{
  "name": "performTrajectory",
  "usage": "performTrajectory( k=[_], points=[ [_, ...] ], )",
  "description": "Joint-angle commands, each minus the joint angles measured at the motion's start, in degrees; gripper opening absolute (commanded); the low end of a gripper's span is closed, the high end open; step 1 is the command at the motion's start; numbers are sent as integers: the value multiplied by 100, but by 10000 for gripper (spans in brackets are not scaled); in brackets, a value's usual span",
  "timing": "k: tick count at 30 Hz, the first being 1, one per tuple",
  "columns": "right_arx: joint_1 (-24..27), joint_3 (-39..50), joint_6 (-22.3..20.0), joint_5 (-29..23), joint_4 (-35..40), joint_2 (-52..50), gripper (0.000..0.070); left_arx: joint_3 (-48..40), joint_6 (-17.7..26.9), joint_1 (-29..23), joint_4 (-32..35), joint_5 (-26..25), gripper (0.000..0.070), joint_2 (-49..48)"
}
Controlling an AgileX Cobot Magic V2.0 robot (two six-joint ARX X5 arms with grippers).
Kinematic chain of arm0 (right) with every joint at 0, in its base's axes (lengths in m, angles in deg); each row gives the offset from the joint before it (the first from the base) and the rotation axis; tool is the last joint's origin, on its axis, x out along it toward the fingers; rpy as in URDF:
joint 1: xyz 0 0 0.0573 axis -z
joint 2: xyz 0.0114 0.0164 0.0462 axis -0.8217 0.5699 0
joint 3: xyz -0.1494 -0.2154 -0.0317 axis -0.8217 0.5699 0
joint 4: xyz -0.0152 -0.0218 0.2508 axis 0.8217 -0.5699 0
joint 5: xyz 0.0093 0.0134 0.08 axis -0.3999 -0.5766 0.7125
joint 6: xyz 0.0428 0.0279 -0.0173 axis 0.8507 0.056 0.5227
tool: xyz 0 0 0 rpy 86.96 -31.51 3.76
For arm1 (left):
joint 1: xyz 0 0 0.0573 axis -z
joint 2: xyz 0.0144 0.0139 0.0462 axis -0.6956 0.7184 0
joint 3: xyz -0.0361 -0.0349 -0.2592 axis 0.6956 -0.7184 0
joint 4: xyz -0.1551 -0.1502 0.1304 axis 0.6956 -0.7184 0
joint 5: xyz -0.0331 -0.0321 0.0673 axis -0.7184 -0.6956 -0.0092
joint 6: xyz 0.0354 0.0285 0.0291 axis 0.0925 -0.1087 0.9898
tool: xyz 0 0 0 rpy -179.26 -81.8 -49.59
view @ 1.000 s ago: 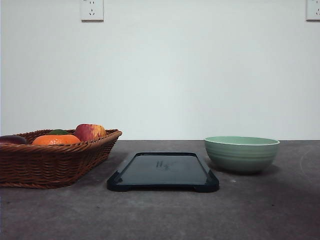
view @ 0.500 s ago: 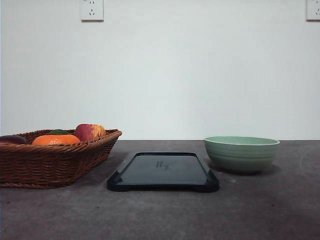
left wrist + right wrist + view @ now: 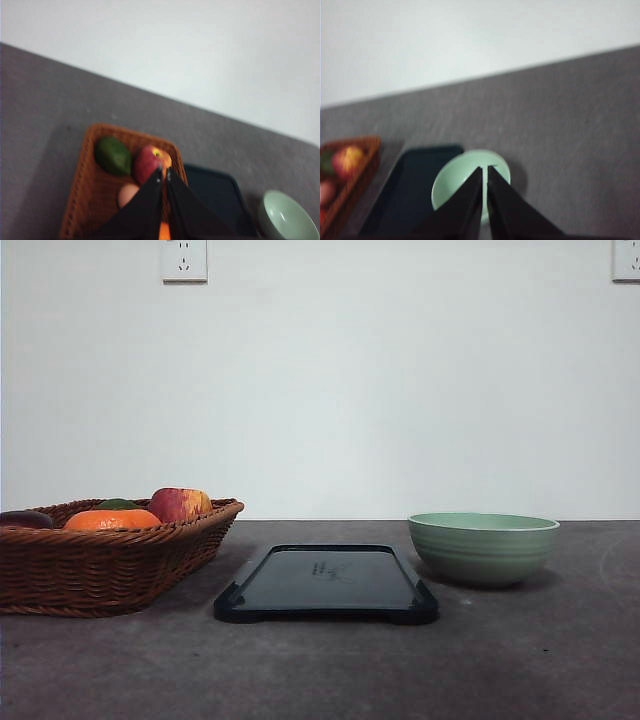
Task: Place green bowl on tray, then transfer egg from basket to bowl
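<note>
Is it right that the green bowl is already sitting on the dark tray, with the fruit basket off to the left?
Not quite. In the front view the green bowl sits on the table to the right of the tray, not on it; the tray is bare. The rest holds: the basket of fruit is off to the left.

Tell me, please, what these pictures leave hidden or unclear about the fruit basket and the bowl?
- Egg: front view, hidden behind the basket wall; left wrist view, partly covered by the left gripper.
- Green bowl inside: front view too low; right wrist view, right gripper crosses it.
- Basket: front view's edge cuts it.
</note>
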Motion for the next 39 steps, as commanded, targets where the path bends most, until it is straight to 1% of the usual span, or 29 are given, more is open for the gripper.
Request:
performTrajectory(
  k=[1, 3, 6, 10, 12, 15, 21, 25, 28, 29, 30, 31, 32, 33, 34, 35, 36, 39],
  points=[
    [-21, -201, -248, 136, -146, 338, 7, 252, 169, 5, -45, -165, 0, 306],
    [-22, -370, -266, 392, -316, 719, 7, 455, 231, 5, -170, -337, 0, 664],
    [-41, -583, -307, 716, -509, 1253, 7, 772, 483, 18, -432, -599, 0, 1187],
    [-144, -795, -412, 864, -674, 1871, 7, 1230, 840, 132, -889, -652, 0, 1819],
    [-201, -861, -428, 877, -712, 2138, 7, 1455, 973, 217, -1121, -652, 0, 2107],
    [-258, -940, -557, 875, -805, 2451, 7, 1798, 1157, 349, -1526, -652, 0, 2508],
    [-332, -1086, -699, 874, -1007, 2894, 7, 2388, 1500, 550, -2299, -652, 0, 3223],
    [-343, -1089, -760, 875, -1037, 2957, 7, 2542, 1559, 626, -2439, -657, 0, 3485],
    [-347, -1089, -1010, 875, -1045, 2957, 11, 2542, 1645, 654, -2378, -654, 12, 3518],
    [-347, -1089, -1098, 875, -1045, 2957, 25, 2542, 1644, 654, -2358, -654, 76, 3518],
    [-347, -1089, -1151, 875, -1045, 2957, 61, 2542, 1643, 654, -2339, -654, 161, 3518],
    [-347, -1089, -1182, 875, -1045, 2957, 111, 2542, 1643, 654, -2322, -654, 260, 3518],
    [-347, -1089, -1180, 875, -1045, 2957, 178, 2542, 1643, 654, -2314, -654, 356, 3518],
    [-347, -1089, -1180, 874, -1046, 2957, 242, 2542, 1643, 654, -2311, -654, 403, 3518],
    [-347, -1089, -1179, 872, -1048, 2957, 302, 2542, 1643, 654, -2311, -654, 419, 3518],
    [-347, -1089, -1175, 872, -1054, 2957, 337, 2542, 1643, 654, -2311, -654, 418, 3518],
    [-347, -1089, -1149, 872, -1059, 2957, 350, 2542, 1642, 654, -2311, -653, 418, 3518],
    [-347, -1094, -951, 872, -1065, 2961, 349, 2542, 1638, 654, -2311, -653, 418, 3518]
  ],
)
